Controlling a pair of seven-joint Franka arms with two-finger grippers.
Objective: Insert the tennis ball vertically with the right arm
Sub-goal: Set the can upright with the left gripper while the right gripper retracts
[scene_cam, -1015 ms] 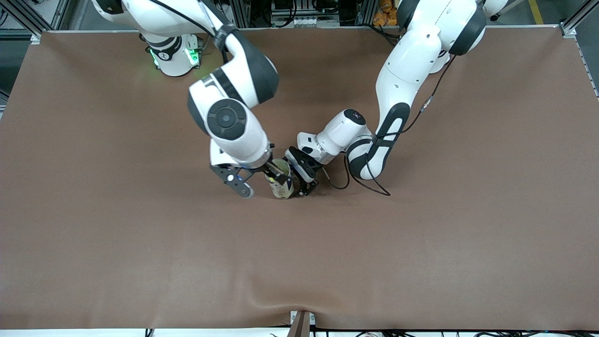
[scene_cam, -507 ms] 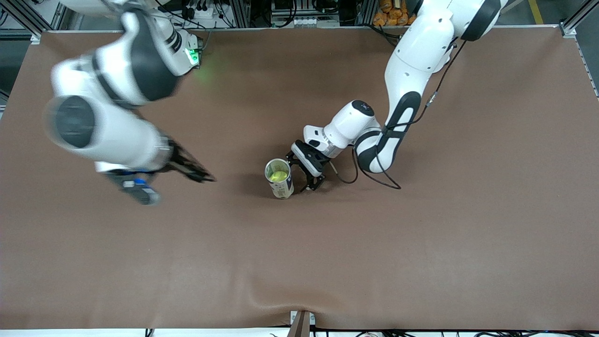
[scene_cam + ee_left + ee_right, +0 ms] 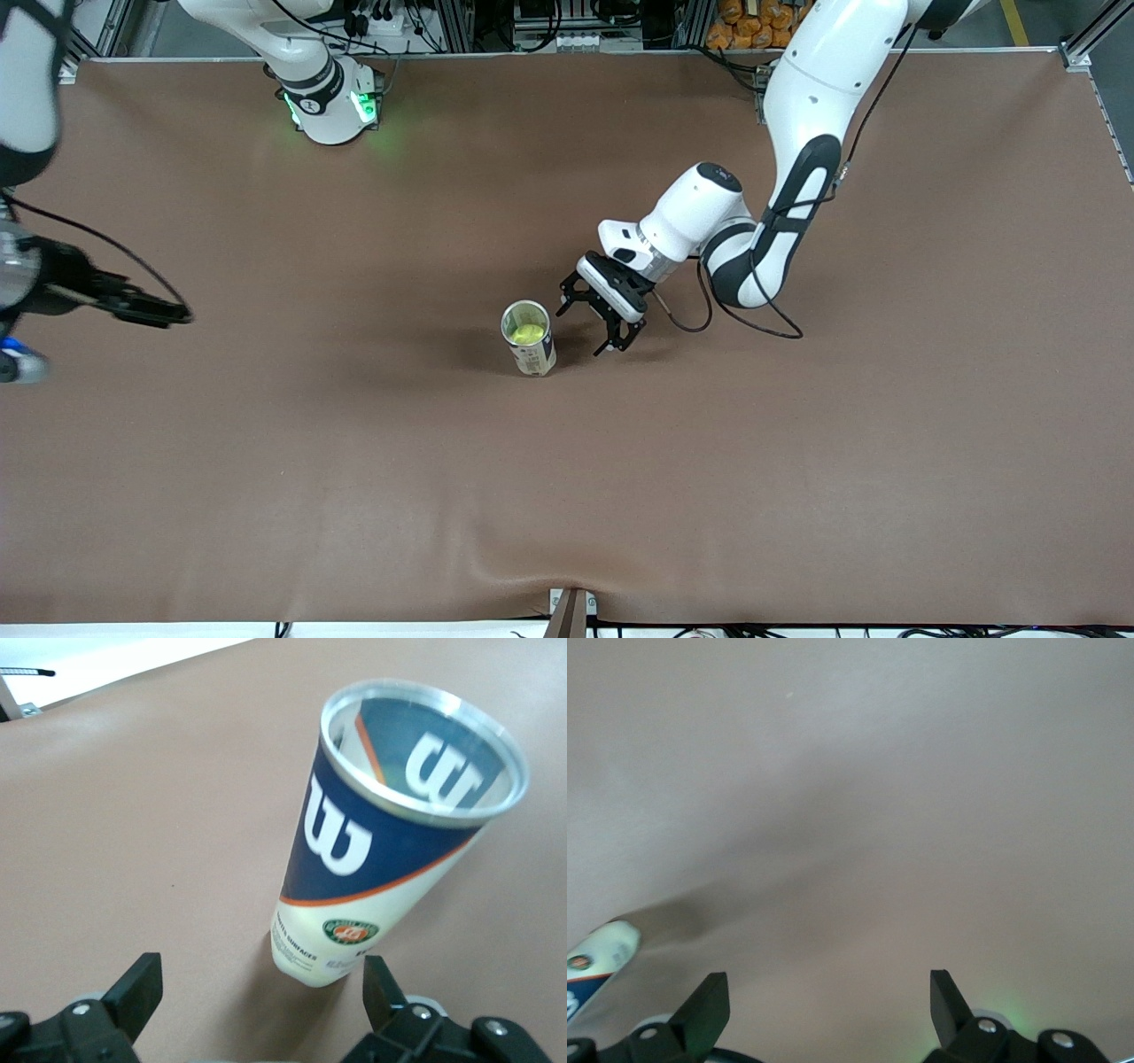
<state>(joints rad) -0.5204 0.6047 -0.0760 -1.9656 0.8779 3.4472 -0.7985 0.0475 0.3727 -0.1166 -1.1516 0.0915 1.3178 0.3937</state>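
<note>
- Brown matting covers the table [image 3: 797, 461] from edge to edge.
- Near the middle of the table a tennis ball can [image 3: 529, 338] stands upright, its top open; it is navy and white with a large white logo and a metal rim.
- Inside the can lies a yellow-green tennis ball [image 3: 528, 333], seen through the open mouth in the front view.
- Left gripper [image 3: 605, 321] sits low, just beside the can on the side toward the left arm's end of the table. Its two black fingers are spread wide and hold nothing; they are apart from the can.
- In the left wrist view the can [image 3: 390, 828] fills the frame between the spread fingertips [image 3: 140, 985], not touching them.
- Right gripper [image 3: 97, 323] is well apart from the can, high over the table at the right arm's end. Its fingers are spread wide and hold nothing.
- Right wrist view shows mostly bare matting, with only the can's base [image 3: 594, 966] at the edge of the frame.
</note>
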